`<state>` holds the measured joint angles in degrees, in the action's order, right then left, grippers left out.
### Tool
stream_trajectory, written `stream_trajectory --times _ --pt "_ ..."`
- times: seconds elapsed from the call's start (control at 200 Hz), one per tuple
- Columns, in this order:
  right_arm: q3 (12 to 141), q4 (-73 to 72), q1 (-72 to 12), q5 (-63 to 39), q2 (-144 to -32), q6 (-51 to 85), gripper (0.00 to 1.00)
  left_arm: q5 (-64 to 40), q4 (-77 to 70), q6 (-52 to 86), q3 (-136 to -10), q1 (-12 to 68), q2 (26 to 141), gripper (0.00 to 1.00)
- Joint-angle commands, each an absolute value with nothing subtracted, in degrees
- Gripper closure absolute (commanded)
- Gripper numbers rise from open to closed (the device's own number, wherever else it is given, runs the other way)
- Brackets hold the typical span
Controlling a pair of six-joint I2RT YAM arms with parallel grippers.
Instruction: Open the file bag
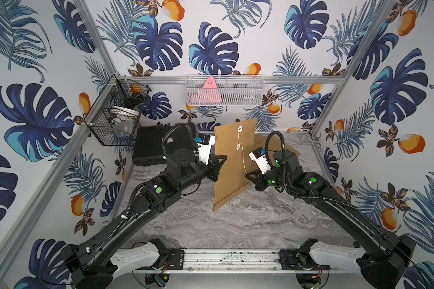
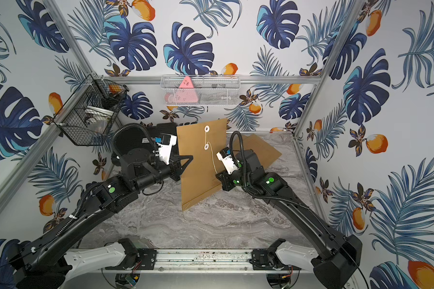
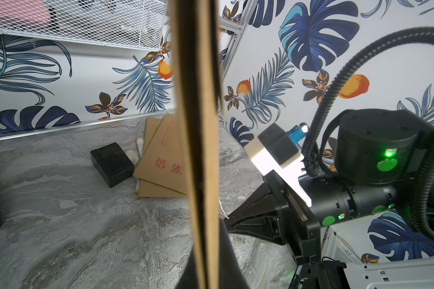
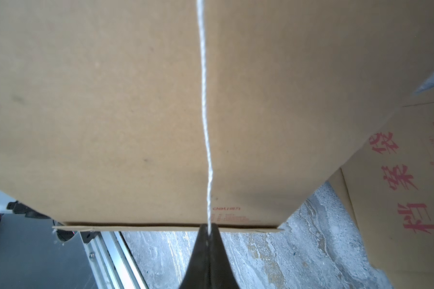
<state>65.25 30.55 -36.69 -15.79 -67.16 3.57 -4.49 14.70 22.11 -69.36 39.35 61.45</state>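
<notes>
A grey marbled tabletop (image 1: pixel 236 225) sits inside walls papered with blue leaves and orange fruit. Two black arms reach in from the near edge. Between them, mid-table, one brown file bag (image 1: pixel 229 165) is held upright and slightly tilted, its lowest corner well above the tabletop. The left gripper (image 1: pixel 223 158) is clamped on the bag's left edge. The right gripper (image 4: pixel 207 235) has its jaws pressed together on the single white string (image 4: pixel 206 125), which runs up to the lower of two white discs (image 1: pixel 238 146) on the bag's face.

Farther back on the right lie flat file bags (image 3: pixel 161 175), at least two overlapping, with one small black box (image 3: pixel 112 164) just beside them. A black case (image 1: pixel 150 145) lies far left. Two baskets hang on the walls: a black wire basket (image 1: pixel 115 112) on the left and a white mesh basket (image 1: pixel 236 92) on the far wall, which holds one pink triangle (image 1: pixel 209 91).
</notes>
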Motion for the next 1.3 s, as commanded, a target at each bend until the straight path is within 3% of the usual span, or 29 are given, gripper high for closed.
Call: stream_trajectory --times 0.0,0.691,1.296 --pt "63.60 32.77 -36.74 -17.56 -67.20 0.73 1.00 -4.32 13.44 21.35 -70.16 39.42 60.84 1.00" --pt "62.37 31.33 -37.85 -31.56 -68.83 -2.50 1.00 -2.94 13.27 21.47 -70.14 39.31 61.16 1.00" --pt "68.87 23.57 -41.70 -37.88 -70.92 1.98 1.00 4.27 21.40 13.72 -76.54 39.38 69.84 1.00"
